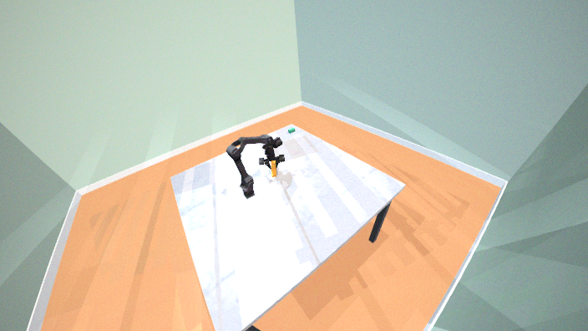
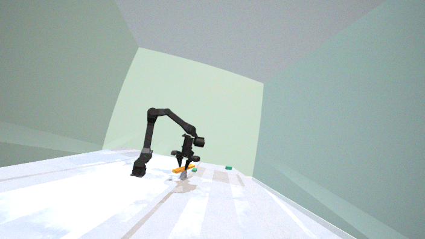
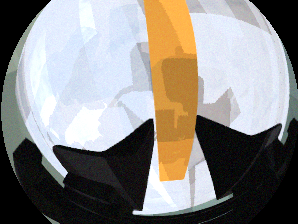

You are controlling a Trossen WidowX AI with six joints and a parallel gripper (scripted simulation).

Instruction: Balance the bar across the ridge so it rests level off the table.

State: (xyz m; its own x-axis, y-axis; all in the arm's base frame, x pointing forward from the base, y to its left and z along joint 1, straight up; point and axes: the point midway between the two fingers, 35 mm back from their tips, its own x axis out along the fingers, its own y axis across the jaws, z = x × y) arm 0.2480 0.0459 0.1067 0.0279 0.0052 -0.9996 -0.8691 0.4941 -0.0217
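The orange bar (image 1: 274, 170) (image 2: 177, 170) (image 3: 172, 30) lies across the top of the small grey ridge (image 2: 183, 175), held clear of the table (image 1: 250, 234) (image 2: 90, 205). It looks about level, but its exact tilt is hard to tell. The contact between bar and ridge is too small to see clearly. My gripper (image 1: 272, 164) (image 2: 183, 168) (image 3: 174, 121) points down with one finger on each side of the bar. The fingers are open a little wider than the bar, with only thin gaps beside it in the wrist view.
A green block (image 2: 194, 170) is behind the ridge in the exterior view. Another green block (image 1: 291, 130) (image 2: 229, 168) lies near the table's far corner. The arm's base (image 1: 248, 192) (image 2: 139, 169) stands to the left of the ridge in the exterior view.
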